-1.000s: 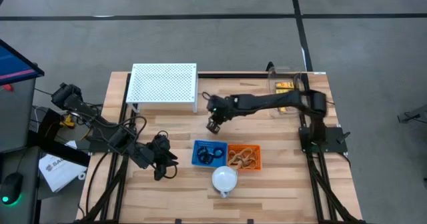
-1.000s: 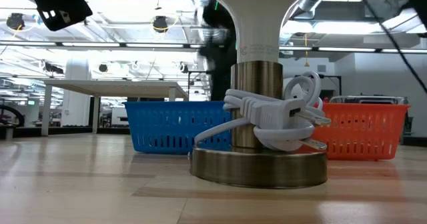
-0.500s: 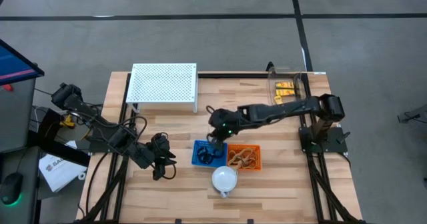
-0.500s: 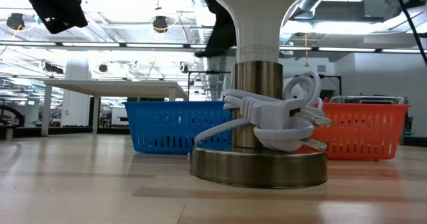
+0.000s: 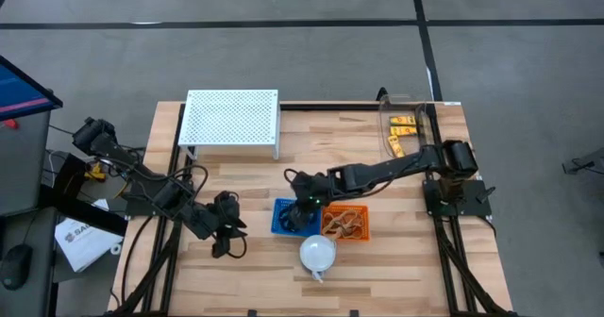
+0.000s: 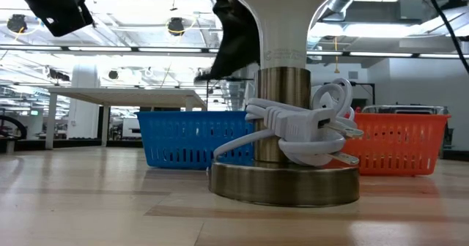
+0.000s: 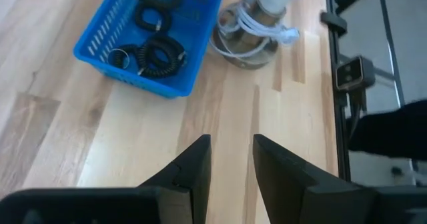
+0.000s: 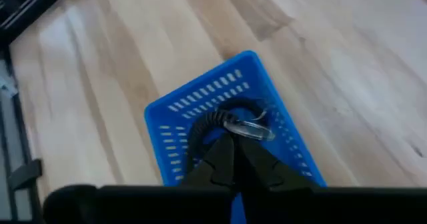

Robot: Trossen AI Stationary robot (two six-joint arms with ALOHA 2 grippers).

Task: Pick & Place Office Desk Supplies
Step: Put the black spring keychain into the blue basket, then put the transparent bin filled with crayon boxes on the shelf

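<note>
While the right gripper (image 8: 235, 159) hangs over the blue basket (image 5: 286, 217), its fingers are pinched together on what looks like a black coiled ring with a metal loop (image 8: 245, 127), apparently poised to drop it among the other black rings (image 7: 158, 49). The right arm stretches low across from three o'clock, wrist angled down. Rubber-band loops (image 5: 343, 222) fill the orange basket (image 5: 362, 232); yellow clips (image 5: 400, 125) sit in a clear bin at one o'clock. The left gripper (image 7: 230, 159) waits at eight o'clock, fingers slightly apart, empty.
</note>
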